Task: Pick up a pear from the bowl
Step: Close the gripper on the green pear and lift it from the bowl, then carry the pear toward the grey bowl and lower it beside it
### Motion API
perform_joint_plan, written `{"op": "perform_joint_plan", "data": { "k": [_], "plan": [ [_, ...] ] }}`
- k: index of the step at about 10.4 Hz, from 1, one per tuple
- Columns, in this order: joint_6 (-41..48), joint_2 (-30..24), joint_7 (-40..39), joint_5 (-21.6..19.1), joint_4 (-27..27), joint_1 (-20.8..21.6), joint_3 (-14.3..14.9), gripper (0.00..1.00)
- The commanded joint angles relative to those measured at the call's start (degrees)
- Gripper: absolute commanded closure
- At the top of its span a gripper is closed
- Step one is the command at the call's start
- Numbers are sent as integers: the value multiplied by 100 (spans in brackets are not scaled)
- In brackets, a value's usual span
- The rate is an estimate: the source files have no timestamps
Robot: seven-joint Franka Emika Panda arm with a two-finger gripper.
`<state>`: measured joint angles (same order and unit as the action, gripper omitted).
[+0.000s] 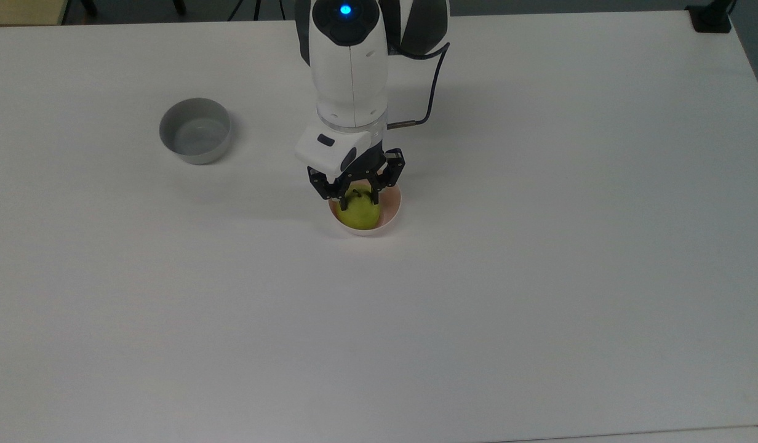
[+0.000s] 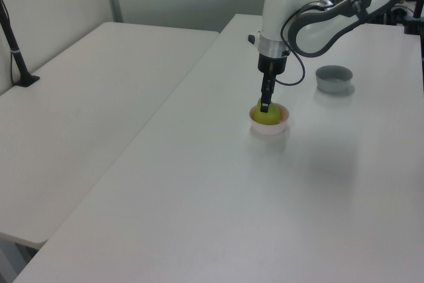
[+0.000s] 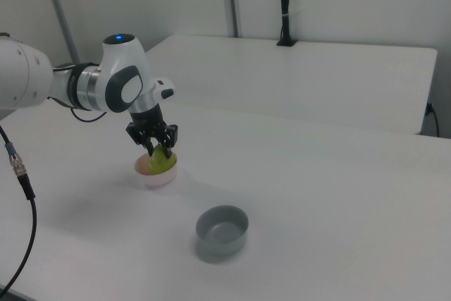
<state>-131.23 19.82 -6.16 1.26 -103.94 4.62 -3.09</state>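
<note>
The pear (image 1: 359,211) sits in the pale pink bowl (image 1: 392,209), so the lift is not yet done. The bowl stands on the white worktop (image 1: 539,277), nearer the far edge in the top view than the near one, and roughly midway between the worktop's side edges. A grey bowl (image 1: 195,130) stands well apart from it, toward the top view's left.

I judge the reach and descent to be finished: my hand (image 1: 357,198) is down over the pink bowl, directly above the fruit. What is left is to firm up the grip, if it is not firm already, and raise the pear clear of the rim.

My hand's two dark fingers (image 1: 375,194) are drawn in narrow, one on each side of the pear's upper part near the stem. In the top view and the right view they appear to press against the fruit's skin, so I judge my hand to be closed on the pear. In the right view the pear (image 3: 163,161) shows yellow-green between the fingers, low inside the bowl (image 3: 149,175). From the left view my hand (image 2: 265,106) points straight down.
</note>
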Motion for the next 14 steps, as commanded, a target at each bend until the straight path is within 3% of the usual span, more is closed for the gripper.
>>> {"op": "perform_joint_plan", "data": {
  "k": [1, 7, 11, 14],
  "plan": [
    [-35, -65, 97, -65, -91, 74, 46, 100],
    [660, -671, 98, -179, 76, -31, 46, 100],
    [1328, -883, 36, -197, 628, -470, 124, 100],
    [1328, -874, -761, -197, 753, -839, 405, 100]
  ]
}}
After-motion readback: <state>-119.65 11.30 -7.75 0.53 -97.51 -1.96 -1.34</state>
